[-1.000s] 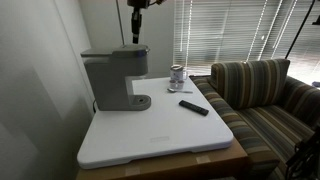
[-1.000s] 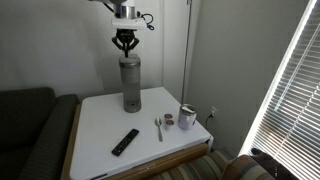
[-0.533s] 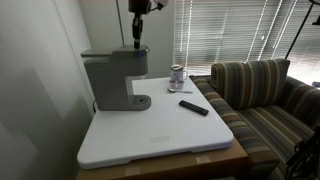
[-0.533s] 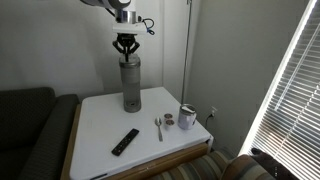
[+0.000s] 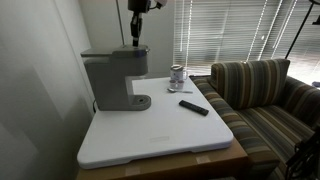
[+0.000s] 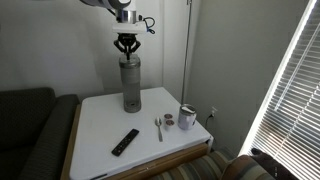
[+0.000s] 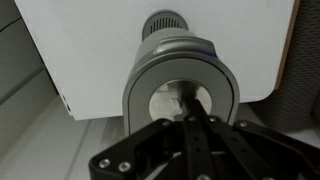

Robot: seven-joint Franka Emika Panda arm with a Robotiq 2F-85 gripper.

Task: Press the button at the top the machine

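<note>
The machine, a grey boxy coffee maker [image 5: 112, 80] with an overhanging round head, stands at the left edge of the white table in one exterior view and at the back in the other. My gripper [image 5: 134, 42] hangs straight above the head, fingers shut together, tips at or just above the top [image 6: 126, 54]. In the wrist view the shut fingers [image 7: 188, 108] point down at the round pale button [image 7: 165, 103] in the middle of the machine's top ring [image 7: 180, 80]. Whether the tips touch the button I cannot tell.
A black remote [image 5: 194, 107] lies on the white table [image 5: 160, 130] and shows too in an exterior view [image 6: 125, 142]. Two small coffee pods [image 5: 177, 73], a spoon [image 6: 158, 127] and a mug [image 6: 187, 116] stand nearby. A striped couch [image 5: 265, 100] adjoins the table.
The gripper has come down a little toward the machine's top over the last second. Nothing else has moved.
</note>
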